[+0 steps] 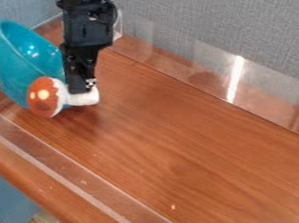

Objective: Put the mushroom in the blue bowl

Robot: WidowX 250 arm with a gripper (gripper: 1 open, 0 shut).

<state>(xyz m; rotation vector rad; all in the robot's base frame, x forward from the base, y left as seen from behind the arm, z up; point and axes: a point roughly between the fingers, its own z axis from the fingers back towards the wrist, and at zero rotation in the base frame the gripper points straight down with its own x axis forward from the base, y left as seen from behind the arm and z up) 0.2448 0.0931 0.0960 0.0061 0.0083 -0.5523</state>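
While the end effector (79,81) points straight down, clamped shut on the mushroom's (51,94) cream stem, the orange cap presses against the outer wall of the blue bowl (22,54), which tips up on the table (190,138). Grasping looks done; lifting over the rim and releasing remain.

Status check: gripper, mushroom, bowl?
Gripper shut on mushroom, low over the wooden table. Mushroom outside the blue bowl, against its tilted side. Nothing else in the way.
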